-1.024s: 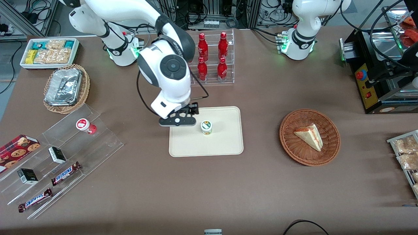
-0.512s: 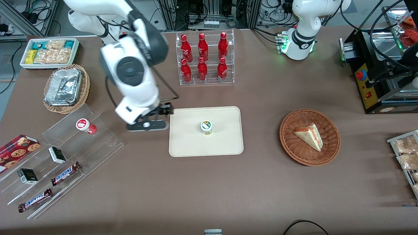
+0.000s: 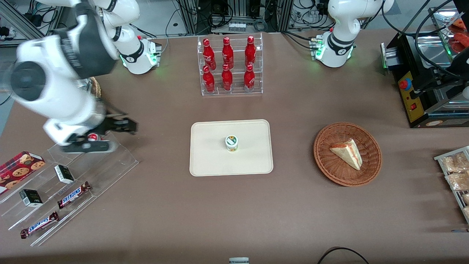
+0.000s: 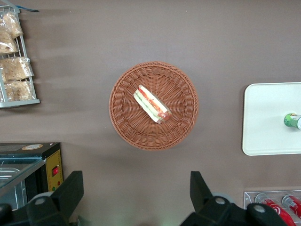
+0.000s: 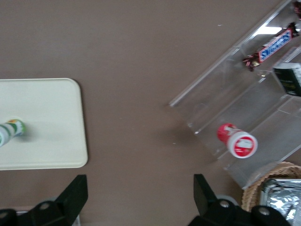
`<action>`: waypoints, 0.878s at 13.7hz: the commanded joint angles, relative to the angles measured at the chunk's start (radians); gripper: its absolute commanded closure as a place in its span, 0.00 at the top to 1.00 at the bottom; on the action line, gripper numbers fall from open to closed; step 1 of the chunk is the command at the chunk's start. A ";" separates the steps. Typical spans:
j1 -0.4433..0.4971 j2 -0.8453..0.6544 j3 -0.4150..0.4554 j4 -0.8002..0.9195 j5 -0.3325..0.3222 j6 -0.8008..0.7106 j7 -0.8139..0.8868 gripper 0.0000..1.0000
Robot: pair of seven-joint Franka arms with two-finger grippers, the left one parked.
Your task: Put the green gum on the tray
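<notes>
Item: small green-lidded gum canister [image 3: 231, 142], upright at cream rectangular tray [image 3: 205, 161] centre. Black two-finger gripper [image 3: 96, 141], jaws spread, empty, near table's working-arm edge; should retreat clear.

Open table separates the claw [image 3: 86, 146] (fingers spread) from the tray [image 3: 209, 161].

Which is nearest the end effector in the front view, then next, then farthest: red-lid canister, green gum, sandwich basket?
End effector is open above the clear stand.
1. Red-lid canister, right at it on the stand.
2. Green gum, upright on the tray, mid-table.
3. Sandwich basket, toward the parked arm's end.
</notes>
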 commanded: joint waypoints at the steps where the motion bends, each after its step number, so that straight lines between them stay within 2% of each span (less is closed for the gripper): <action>1: -0.088 -0.076 0.015 -0.065 0.017 -0.005 -0.095 1.00; 5: -0.145 -0.141 0.007 -0.093 0.019 -0.033 -0.230 1.00; 12: -0.196 -0.225 0.002 -0.075 0.007 -0.206 -0.233 1.00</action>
